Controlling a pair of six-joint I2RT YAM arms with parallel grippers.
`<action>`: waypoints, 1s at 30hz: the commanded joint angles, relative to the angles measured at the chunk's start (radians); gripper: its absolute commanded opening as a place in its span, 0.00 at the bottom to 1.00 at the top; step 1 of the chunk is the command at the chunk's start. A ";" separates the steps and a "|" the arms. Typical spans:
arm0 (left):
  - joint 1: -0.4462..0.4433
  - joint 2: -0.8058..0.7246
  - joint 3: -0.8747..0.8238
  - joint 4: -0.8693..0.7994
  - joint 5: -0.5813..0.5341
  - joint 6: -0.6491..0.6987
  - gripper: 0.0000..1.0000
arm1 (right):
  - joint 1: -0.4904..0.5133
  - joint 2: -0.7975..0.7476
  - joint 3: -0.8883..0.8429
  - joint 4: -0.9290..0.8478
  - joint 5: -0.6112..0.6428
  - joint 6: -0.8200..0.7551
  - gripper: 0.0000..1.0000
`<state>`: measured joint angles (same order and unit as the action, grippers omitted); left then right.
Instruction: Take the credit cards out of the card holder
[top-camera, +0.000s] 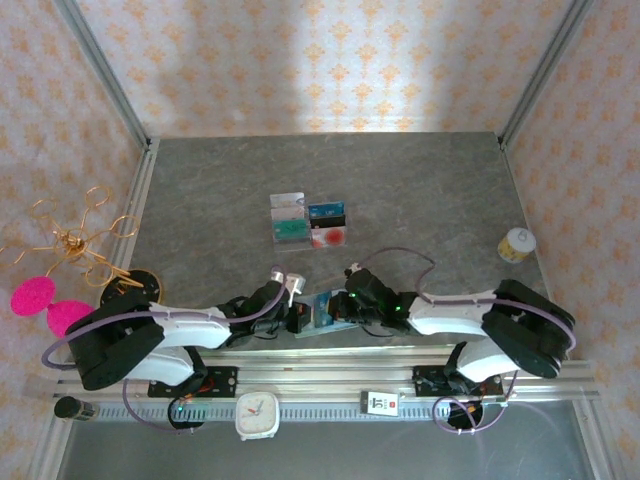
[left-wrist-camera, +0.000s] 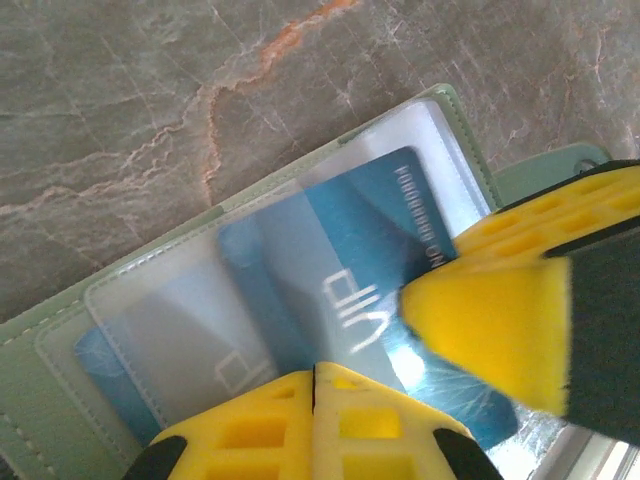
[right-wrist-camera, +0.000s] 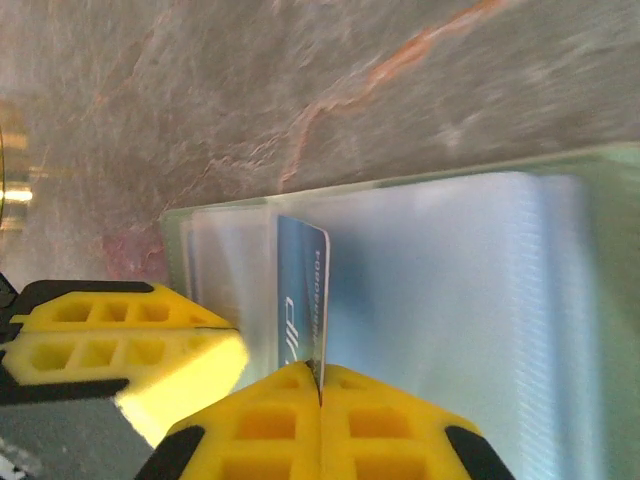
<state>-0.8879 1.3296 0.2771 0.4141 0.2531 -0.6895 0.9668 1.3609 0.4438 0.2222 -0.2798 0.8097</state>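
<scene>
Just beyond the clock (top-camera: 257, 413) lies the open holder (left-wrist-camera: 25, 400), a blue card (left-wrist-camera: 345, 255) partly out of its sleeve. The right gripper (right-wrist-camera: 320, 378) pinches that card; the left gripper (left-wrist-camera: 315, 374) is closed at the holder's edge. Extraction seems underway; next, pull the card straight out.

A grey, marble-veined tabletop (top-camera: 420, 190) is seen, w/ walls of cream wallpaper in an orange motif (top-camera: 330, 60) behind and at both sides. Six cards are set overlapping in two columns of three near the table's ctr, close together, among them a white card (top-camera: 287, 202) top L, a dark-blue card (top-camera: 327, 212) top R, a teal card (top-camera: 291, 231) btm L and a red-and-white card (top-camera: 328, 237) btm R. A small round yellow-and-white object (top-camera: 516, 245) is stood near the R edge. A gold wire ornament (top-camera: 75, 235) and two fluffy pink discs (top-camera: 35, 296) are seen off the L edge. A round-faced white clock (top-camera: 257, 414) and a small white tag w/ red print (top-camera: 379, 402) are set by the aluminium rail (top-camera: 320, 375) at the near edge.
</scene>
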 joint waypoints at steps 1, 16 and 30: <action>0.020 0.000 -0.038 -0.068 -0.006 0.008 0.00 | -0.033 -0.085 -0.034 -0.149 0.143 -0.005 0.02; 0.096 -0.425 -0.025 0.305 0.067 0.020 0.45 | -0.033 -0.498 -0.016 0.068 0.121 -0.220 0.00; 0.095 -0.388 -0.111 0.737 0.132 -0.116 0.64 | -0.033 -0.502 -0.086 0.491 0.022 -0.111 0.00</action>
<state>-0.7975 0.9333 0.1802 0.9974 0.3527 -0.7715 0.9348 0.8516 0.3649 0.5854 -0.2123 0.6704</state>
